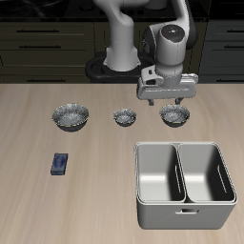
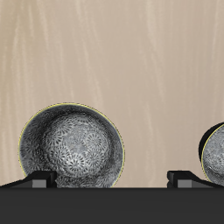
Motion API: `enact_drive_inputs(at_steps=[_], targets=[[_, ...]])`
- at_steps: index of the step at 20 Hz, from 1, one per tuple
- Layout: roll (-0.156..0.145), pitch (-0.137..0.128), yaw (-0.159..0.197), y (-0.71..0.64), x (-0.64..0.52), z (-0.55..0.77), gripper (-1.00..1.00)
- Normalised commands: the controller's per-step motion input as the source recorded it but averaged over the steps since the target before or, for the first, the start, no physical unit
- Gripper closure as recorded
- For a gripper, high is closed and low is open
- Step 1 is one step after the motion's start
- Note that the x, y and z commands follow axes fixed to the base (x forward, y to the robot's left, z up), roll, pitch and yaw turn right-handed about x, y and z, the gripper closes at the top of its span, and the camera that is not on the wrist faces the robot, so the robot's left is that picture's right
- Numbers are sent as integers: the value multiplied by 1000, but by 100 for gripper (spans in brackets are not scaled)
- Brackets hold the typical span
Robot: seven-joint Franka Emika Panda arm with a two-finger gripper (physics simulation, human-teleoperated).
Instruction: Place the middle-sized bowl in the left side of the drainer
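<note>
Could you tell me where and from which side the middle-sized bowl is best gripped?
Grip the middle-sized bowl by its thin rim, coming straight down from above. It sits upright and open-topped, so one finger can go inside and one outside the wall. The gripper hovers over it, and the smallest bowl stands clear beside it.

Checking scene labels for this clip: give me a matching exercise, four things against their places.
1 middle-sized bowl
2 widest bowl
3 drainer
4 small blue object

A closest to the front edge of the table
B below the open gripper
C alone, in front of the widest bowl
D end of the bowl row farthest from the drainer

Pairs: 1-B, 2-D, 3-A, 4-C
</note>
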Motion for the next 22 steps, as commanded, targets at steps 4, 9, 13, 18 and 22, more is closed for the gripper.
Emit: enact_drive_inputs(at_steps=[4, 9, 13, 18, 22], targets=[[1, 19, -8, -17, -26, -170, -100], [5, 10, -2, -10, -31, -111, -100], [-4, 19, -3, -20, 3, -147, -100], [-2, 33, -10, -34, 4, -214, -100], [12, 28, 7, 30, -22, -197, -100]])
